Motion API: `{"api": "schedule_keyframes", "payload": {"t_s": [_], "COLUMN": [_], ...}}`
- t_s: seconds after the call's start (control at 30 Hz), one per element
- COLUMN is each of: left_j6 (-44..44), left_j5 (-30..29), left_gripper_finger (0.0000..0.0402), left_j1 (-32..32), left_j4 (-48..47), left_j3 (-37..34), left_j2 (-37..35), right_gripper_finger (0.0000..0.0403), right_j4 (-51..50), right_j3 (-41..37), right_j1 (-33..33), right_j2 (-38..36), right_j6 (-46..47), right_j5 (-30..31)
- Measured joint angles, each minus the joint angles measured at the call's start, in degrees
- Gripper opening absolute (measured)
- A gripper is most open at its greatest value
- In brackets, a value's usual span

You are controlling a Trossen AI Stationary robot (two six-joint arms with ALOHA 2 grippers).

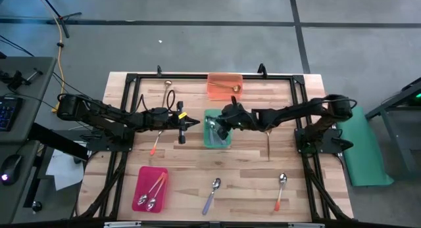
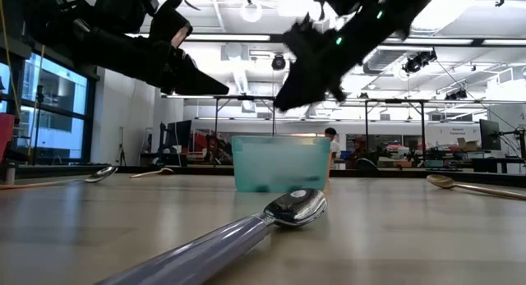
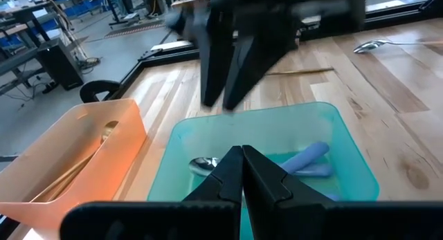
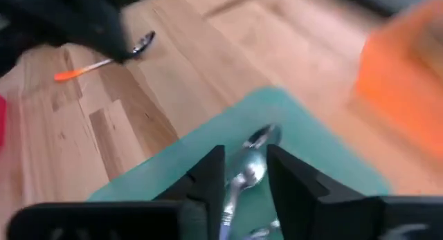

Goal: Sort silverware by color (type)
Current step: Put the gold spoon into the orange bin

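R gripper (image 1: 216,127) hangs over the green tray (image 1: 225,141), fingers parted w/ nothing held, probably having dropped a purple spoon (image 3: 308,160) there, while L gripper (image 1: 195,123), closed & empty, waits just left; 3 purple spoons lie inside.

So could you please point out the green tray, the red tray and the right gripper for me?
green tray (image 1: 209,141): high view, its left wall.
red tray (image 1: 143,175): high view, bare floor near its upper end.
right gripper (image 4: 245,172): right wrist view, midway between its fingertips.
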Motion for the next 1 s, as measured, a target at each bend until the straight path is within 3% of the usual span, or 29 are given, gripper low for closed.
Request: {"api": "schedule_keyframes", "payload": {"t_s": [0.17,0.3,0.47,0.57,0.73,0.9,1.0], "left_j6": [0.0,-0.1,-0.9,-0.9,-0.9,-1.0,-1.0], "left_j5": [0.0,-0.1,-0.1,-0.1,-0.1,0.0,0.0], "left_gripper_finger": [0.0,0.0,0.0,0.0,0.0,0.0,0.0], "left_j1": [0.0,0.0,0.0,0.0,0.0,-0.1,-0.1], "left_j4": [0.2,0.1,-0.3,-0.3,-0.3,-1.3,-1.8], "left_j3": [0.0,0.0,0.0,0.0,0.0,0.0,0.0], "left_j2": [0.0,0.0,0.0,0.0,0.0,0.0,0.0], "right_gripper_finger": [0.0021,0.0011,0.0003,0.0003,0.0001,0.0,0.0], "right_j4": [2.2,16.1,36.4,39.7,28.1,13.6,-0.2], "right_j3": [-3.4,-13.6,-27.7,-32.5,-34.3,-32.3,-30.0], "right_j1": [4.9,6.3,7.3,9.1,12.2,15.1,16.3], "right_j2": [-5.7,-8.3,-10.6,-13.7,-20.1,-24.5,-26.4], "right_j6": [-14.3,-19.1,-18.2,-17.0,-9.1,-0.6,7.9], "right_j5": [10.9,10.2,7.4,8.9,17.3,19.8,21.9]}}
